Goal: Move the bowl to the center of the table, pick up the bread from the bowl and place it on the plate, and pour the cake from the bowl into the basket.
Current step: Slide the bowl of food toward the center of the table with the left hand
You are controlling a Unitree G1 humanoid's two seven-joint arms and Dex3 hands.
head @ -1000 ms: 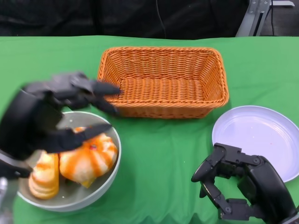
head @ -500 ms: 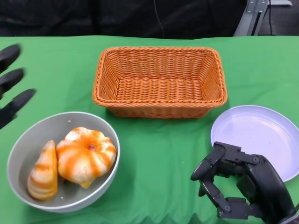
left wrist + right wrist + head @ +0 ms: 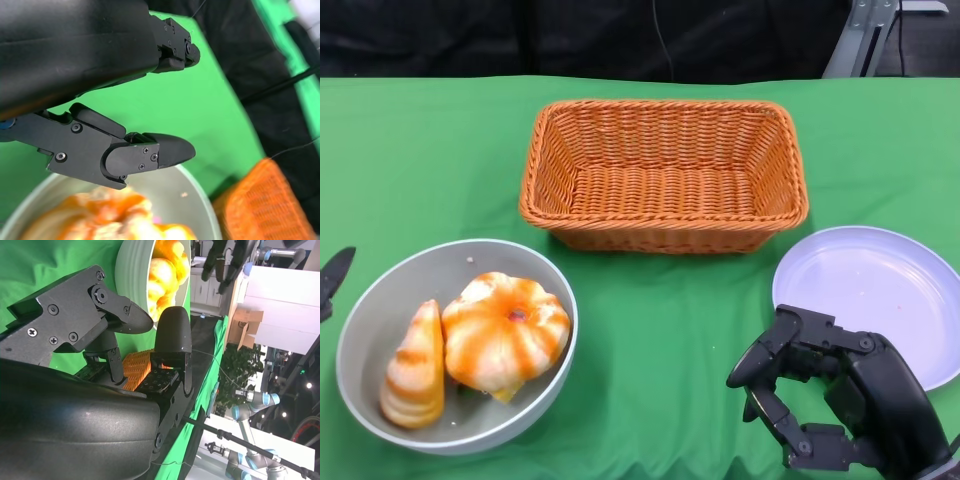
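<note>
Bowl at near-left of tabletop; both hands empty.
Head view: grey bowl (image 3: pixel 458 345) by the near-left edge of the green tabletop (image 3: pixel 660 330) holds a striped bread slice (image 3: pixel 414 366) and a round orange cake (image 3: pixel 505 333). Wicker basket (image 3: pixel 664 173) sits toward the far edge, white plate (image 3: pixel 870 293) near right. Right hand (image 3: pixel 835 400) hovers, fingers curled together, holding nothing; only a left hand (image 3: pixel 333 275) fingertip shows.
Right wrist view: fingers (image 3: pixel 172 340) nearly together, empty.
Left wrist view: left hand fingers (image 3: pixel 150 150) spread above the bowl rim (image 3: pixel 205 200), gripping nothing.
</note>
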